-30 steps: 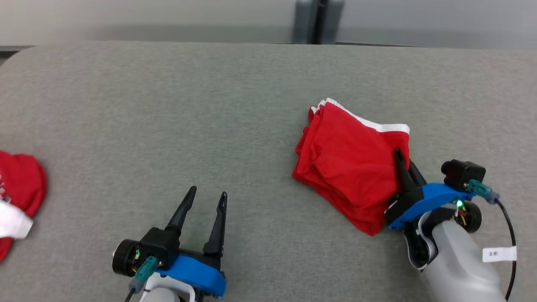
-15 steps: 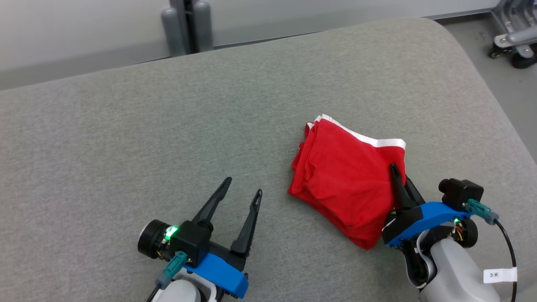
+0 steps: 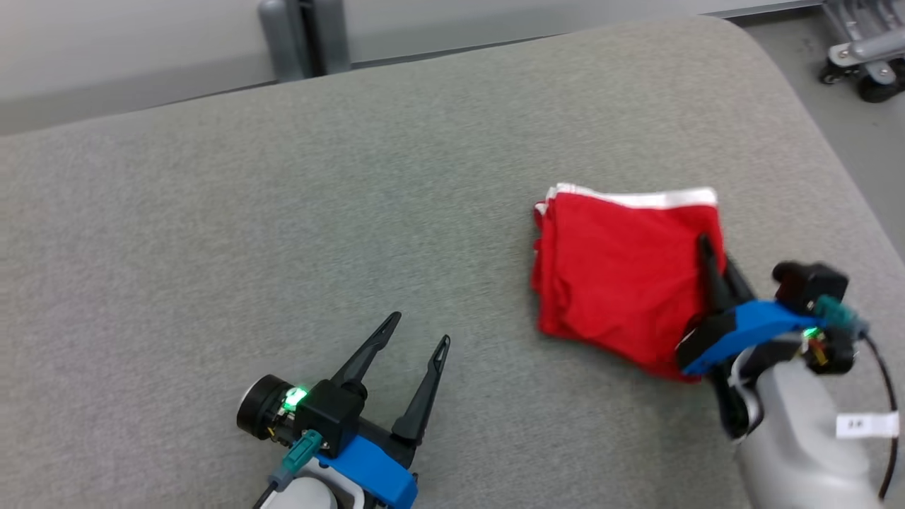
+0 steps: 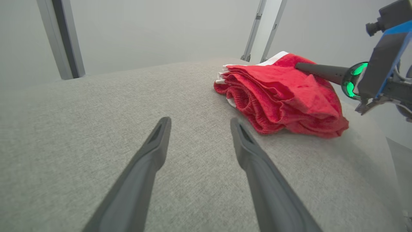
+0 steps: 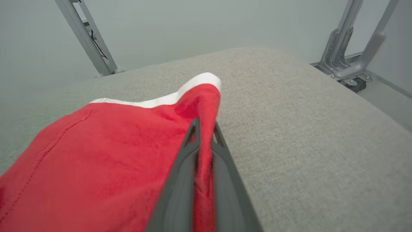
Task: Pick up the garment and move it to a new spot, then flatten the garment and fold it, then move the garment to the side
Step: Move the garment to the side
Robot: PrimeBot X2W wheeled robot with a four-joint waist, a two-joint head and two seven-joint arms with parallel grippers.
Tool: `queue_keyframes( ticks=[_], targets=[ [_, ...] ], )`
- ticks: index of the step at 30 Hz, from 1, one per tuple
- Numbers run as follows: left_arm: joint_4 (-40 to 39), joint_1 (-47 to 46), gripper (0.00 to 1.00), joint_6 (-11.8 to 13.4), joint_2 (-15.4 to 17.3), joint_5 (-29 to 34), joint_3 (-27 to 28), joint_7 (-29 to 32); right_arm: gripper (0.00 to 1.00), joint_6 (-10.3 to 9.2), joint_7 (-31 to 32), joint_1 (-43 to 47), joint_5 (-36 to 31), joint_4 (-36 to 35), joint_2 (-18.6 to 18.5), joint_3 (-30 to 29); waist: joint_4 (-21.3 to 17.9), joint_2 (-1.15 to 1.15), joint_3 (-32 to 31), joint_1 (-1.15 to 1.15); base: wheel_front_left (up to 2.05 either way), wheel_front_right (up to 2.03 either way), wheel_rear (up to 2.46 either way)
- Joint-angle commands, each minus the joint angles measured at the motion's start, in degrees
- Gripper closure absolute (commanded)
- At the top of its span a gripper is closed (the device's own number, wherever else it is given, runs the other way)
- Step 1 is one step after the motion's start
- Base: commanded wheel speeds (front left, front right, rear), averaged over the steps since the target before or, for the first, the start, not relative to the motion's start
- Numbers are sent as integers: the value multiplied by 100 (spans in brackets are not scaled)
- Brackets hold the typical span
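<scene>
The wide grey fabric-covered table (image 3: 283, 212) looks shifted in the head view compared with a second ago. That is the camera turning towards your right, not the table moving: its rounded right corner and the floor beyond it are now in the picture.

The red garment with the white band (image 3: 615, 276) is folded into a thick stack of layers. It lies on the right part of the table, well apart from the left arm and not far from that right edge. Half a second ago it sat at a slant. Now its white band runs almost level across the head view, and the whole stack has gone further right and away from you. The camera barely moved in that half second, so this shift is real. It means the last step, moving the garment to the side, is under way, with the fold apparently holding.

The right gripper (image 3: 707, 247) has kept its hold throughout. Its two long dark fingers are closed on the stack's right edge, with red cloth squeezed between them, as the right wrist view shows.

The left gripper (image 3: 421, 328) hangs over bare table near you, its fingers spread wide with nothing between them, much as before.
</scene>
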Motion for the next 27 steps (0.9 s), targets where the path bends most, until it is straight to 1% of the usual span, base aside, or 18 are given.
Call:
queue_keyframes(
  ticks=[1, 6, 7, 10, 14, 19, 23, 27],
  targets=[
    [10, -140, 0, -7, 54, -28, 17, -15, 100, 1, -4, -215, -334, 120, -120, -189, 201, 0, 162, 0, 0, 0, 0],
    [-4, -264, 0, -7, 138, -59, -18, -15, 100, 1, -2, -953, -1386, 643, -663, -912, 657, 0, 445, 0, 0, 0, 0],
    [-4, -264, 0, -7, 138, -59, -18, -15, 100, 1, -2, -953, -1386, 643, -663, -912, 657, 0, 445, 0, 0, 0, 0],
    [-27, -328, 0, -7, 150, -68, 21, -15, 100, 0, 62, -1293, -1911, 856, -999, -1406, 910, 0, 588, 0, 0, 0, 0],
    [-62, -420, 0, -7, 156, -70, 62, -15, 100, 1, 246, -1616, -2640, 877, -1279, -2038, 1180, 0, 760, 0, 0, 0, 0],
    [-110, -524, 0, -7, 156, -75, 73, -15, 100, 0, 446, -1869, -3385, 634, -1382, -2876, 1402, 0, 960, 0, 0, 0, 0],
    [-116, -590, 0, -7, 170, -82, 78, -14, 100, 0, 592, -2025, -3861, 365, -1277, -3581, 1515, 0, 1084, 0, 0, 0, 0],
    [-110, -615, 0, -7, 166, -88, 97, -1, 100, 0, 585, -2167, -4323, 133, -1198, -4056, 1581, 0, 1148, 0, 0, 0, 0]
  ],
)
